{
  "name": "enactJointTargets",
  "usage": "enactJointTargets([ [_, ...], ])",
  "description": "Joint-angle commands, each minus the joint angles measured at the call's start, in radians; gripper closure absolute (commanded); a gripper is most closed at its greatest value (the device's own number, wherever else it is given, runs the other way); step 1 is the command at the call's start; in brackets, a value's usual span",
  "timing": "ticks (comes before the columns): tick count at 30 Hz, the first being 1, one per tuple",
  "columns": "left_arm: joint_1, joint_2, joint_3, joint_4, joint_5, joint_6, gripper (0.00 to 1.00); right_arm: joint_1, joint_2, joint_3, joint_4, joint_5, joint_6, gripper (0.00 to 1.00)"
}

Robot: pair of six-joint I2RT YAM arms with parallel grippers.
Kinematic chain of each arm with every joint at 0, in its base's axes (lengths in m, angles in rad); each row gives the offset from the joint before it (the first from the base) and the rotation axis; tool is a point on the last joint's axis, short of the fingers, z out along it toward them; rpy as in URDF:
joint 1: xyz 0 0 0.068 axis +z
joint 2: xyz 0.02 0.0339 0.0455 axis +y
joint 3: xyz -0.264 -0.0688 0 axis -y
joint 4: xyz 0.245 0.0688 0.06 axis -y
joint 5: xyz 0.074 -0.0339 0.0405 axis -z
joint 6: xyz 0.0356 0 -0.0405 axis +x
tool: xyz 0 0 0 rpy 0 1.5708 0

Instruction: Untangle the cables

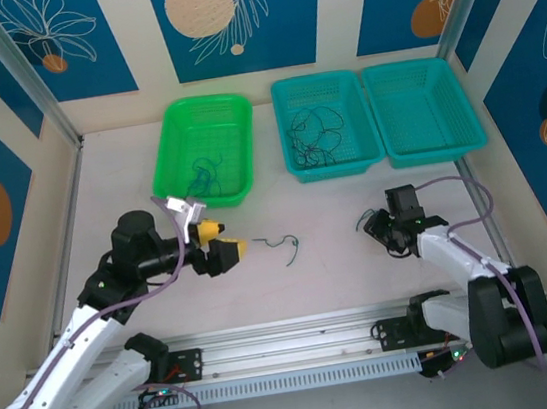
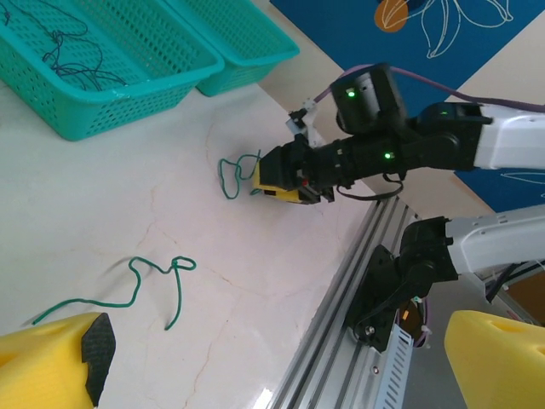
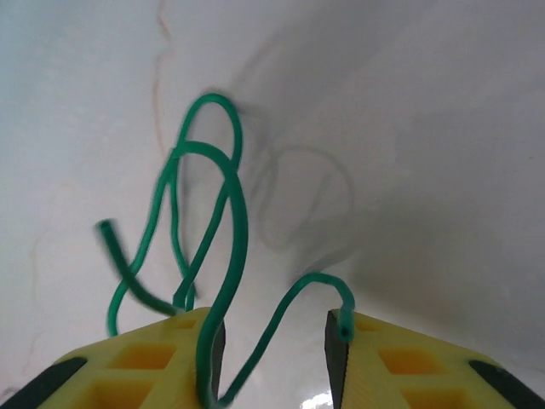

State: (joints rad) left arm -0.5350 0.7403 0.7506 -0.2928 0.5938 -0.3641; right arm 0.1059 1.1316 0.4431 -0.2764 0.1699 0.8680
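- Green and thin, a curly cable (image 3: 232,213) rises in loops from between the fingers of my right claw (image 3: 277,341).
- My right claw stands partway apart. The gap between its black pads is plainly wider than the wire.
- One strand of that curly cable runs down along the inner face of my left-hand pad, and its cut end rests at the tip of the other pad. I see nothing pinched.
- That claw sits low over the pale table (image 1: 332,267), on the right side and well short of the baskets.
- My left claw (image 1: 223,239) is spread as wide as it goes, and its yellow fingers hold nothing.
- A second green cable (image 2: 157,277) lies flat on the table just beyond my left claw's fingertips, with a small loop near its middle. It is between my two claws and apart from the curly one.
- At the far edge stands a green basket (image 1: 167,148) with a small dark tangle (image 1: 205,177) lying inside it.
- Just to its right is the middle teal basket (image 1: 285,122), which holds the dark cables (image 1: 313,137), several of them crossed over one another.
- The right teal basket (image 1: 468,108) touches the middle one side by side.
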Motion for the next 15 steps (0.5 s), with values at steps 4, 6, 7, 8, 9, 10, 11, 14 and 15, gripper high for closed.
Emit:
enactJointTargets([
  [4, -0.007, -0.019, -0.002, -0.014, 0.011, -0.001, 0.0, -0.006, 0.052, 0.049, 0.06, -0.019, -0.003, 0.95],
  [6, -0.008, -0.019, -0.003, -0.018, 0.026, 0.006, 0.0, -0.007, 0.026, 0.053, 0.038, -0.007, -0.006, 0.99],
  [7, -0.008, -0.016, -0.003, -0.019, 0.033, 0.008, 0.0, -0.005, 0.001, 0.055, 0.024, -0.003, -0.008, 1.0],
  [8, -0.007, -0.015, -0.004, -0.02, 0.043, 0.01, 0.0, -0.005, -0.03, 0.055, 0.012, 0.0, -0.011, 1.0],
  [9, -0.007, -0.012, -0.005, -0.018, 0.054, 0.01, 0.0, -0.006, -0.063, 0.057, -0.008, 0.0, -0.013, 1.0],
  [10, -0.009, -0.011, -0.007, -0.016, 0.061, 0.006, 0.0, -0.005, -0.089, 0.062, -0.024, 0.0, -0.013, 1.0],
  [11, -0.009, -0.01, -0.009, -0.008, 0.068, 0.0, 0.0, -0.005, -0.128, 0.069, -0.043, -0.002, -0.014, 1.0],
  [14, -0.014, -0.009, -0.015, 0.03, 0.083, -0.023, 0.0, 0.0, -0.216, 0.102, -0.096, -0.006, -0.014, 1.0],
  [15, -0.017, -0.006, -0.016, 0.043, 0.085, -0.029, 0.0, 0.001, -0.238, 0.119, -0.111, -0.006, -0.014, 1.0],
])
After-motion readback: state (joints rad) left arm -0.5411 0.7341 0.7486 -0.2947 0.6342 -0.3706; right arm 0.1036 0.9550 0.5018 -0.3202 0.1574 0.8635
